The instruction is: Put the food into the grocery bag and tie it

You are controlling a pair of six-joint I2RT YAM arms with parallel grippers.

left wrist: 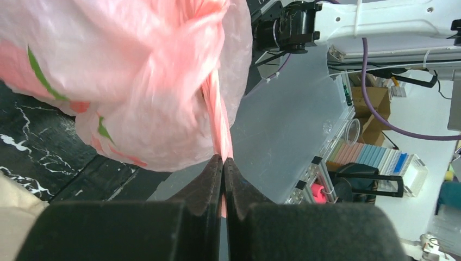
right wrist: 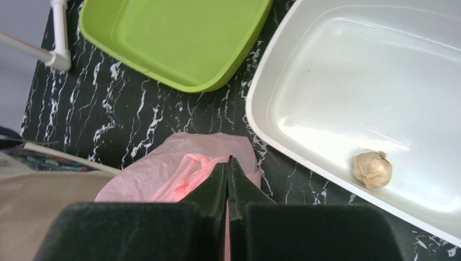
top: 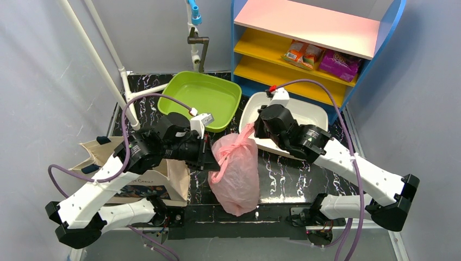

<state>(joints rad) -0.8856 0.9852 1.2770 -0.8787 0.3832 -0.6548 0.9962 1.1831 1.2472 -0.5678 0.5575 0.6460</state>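
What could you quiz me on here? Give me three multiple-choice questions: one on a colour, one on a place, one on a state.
1. The bag is:
A. blue
B. pink
C. black

2. The beige bulb lies:
A. in the white tray
B. on top of the bag
C. on the floor

3. The left pincer is:
A. wide open
B. shut on nothing
C. shut on a twisted strand of the bag

Answers:
1 B: the thin plastic shows pink in every view.
2 A: the right wrist view shows the bulb resting inside the tray, near its rim.
3 C: the left wrist view shows the two fingers pressed together, with the pink strand running between them.
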